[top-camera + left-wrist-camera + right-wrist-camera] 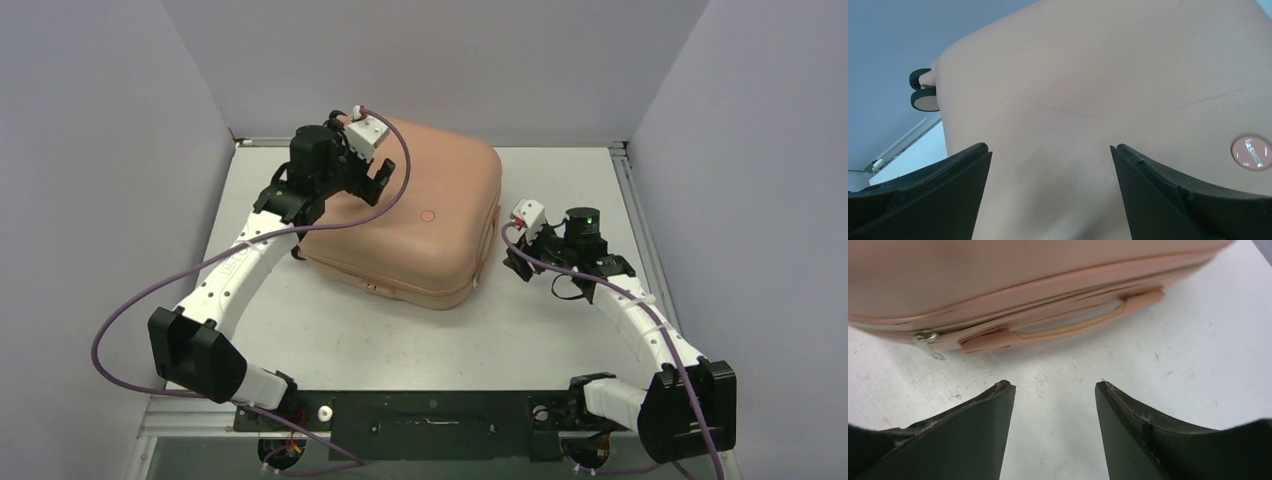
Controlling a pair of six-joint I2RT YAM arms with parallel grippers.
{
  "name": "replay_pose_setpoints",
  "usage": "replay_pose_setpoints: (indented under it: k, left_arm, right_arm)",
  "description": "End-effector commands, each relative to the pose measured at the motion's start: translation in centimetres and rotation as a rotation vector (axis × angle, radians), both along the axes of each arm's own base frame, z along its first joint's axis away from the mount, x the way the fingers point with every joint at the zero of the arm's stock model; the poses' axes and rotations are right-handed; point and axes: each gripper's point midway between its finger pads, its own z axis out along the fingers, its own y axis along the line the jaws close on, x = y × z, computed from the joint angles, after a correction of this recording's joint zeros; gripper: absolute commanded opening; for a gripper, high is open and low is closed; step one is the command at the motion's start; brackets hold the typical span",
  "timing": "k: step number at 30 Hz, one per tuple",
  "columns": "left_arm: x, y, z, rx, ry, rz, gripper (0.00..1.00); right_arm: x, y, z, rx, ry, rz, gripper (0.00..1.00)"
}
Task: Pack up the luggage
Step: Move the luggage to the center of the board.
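The luggage (415, 215), a salmon-pink hard-shell suitcase, lies flat and closed in the middle of the table, its round logo dot (429, 215) facing up. My left gripper (372, 178) is open wide just over the shell's far-left part, and its wrist view shows bare pink shell (1088, 90) between the fingers, with the logo dot (1252, 151) at the right. My right gripper (517, 262) is open beside the suitcase's right side, low over the table. Its wrist view shows the side handle (1063, 329) and a metal zipper pull (927, 337) a short way ahead; nothing lies between its fingers.
Two caster wheels (923, 92) stick out at the suitcase's far-left corner. The white table (560, 330) is boxed in by grey walls on three sides, with a raised rail (632, 190) along the right edge. Purple cables loop from both arms.
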Motion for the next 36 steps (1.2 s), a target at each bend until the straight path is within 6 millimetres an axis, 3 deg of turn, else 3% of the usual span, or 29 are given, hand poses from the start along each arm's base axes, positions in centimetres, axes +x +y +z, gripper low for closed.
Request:
replay_pose_setpoints:
  k: [1, 5, 11, 22, 28, 36]
  left_arm:
    - [2.6, -1.3, 2.1, -0.148, -0.050, 0.114, 0.96]
    - [2.7, -2.4, 0.4, -0.162, -0.018, 0.118, 0.96]
    - [3.2, -2.0, -1.4, -0.159, -0.012, 0.167, 0.96]
    - [5.0, -1.9, -2.8, -0.129, -0.013, 0.275, 0.96]
    - [5.7, -1.7, -3.1, -0.113, -0.012, 0.310, 0.96]
    - [5.7, -1.8, -3.0, -0.112, -0.012, 0.316, 0.96]
  right_arm:
    - [-2.5, 3.3, 0.6, 0.005, -0.118, 0.299, 0.60]
    - [-3.8, 5.6, 0.3, 0.070, -0.123, 0.348, 0.55]
    - [-5.6, 8.0, -0.6, 0.089, -0.075, 0.416, 0.53]
    - [-3.9, 9.1, -1.7, 0.015, -0.080, 0.256, 0.54]
    - [-3.2, 9.1, -2.5, -0.111, -0.133, 0.193, 0.54]
    - [-1.0, 6.0, -1.3, -0.278, -0.285, 0.067, 0.54]
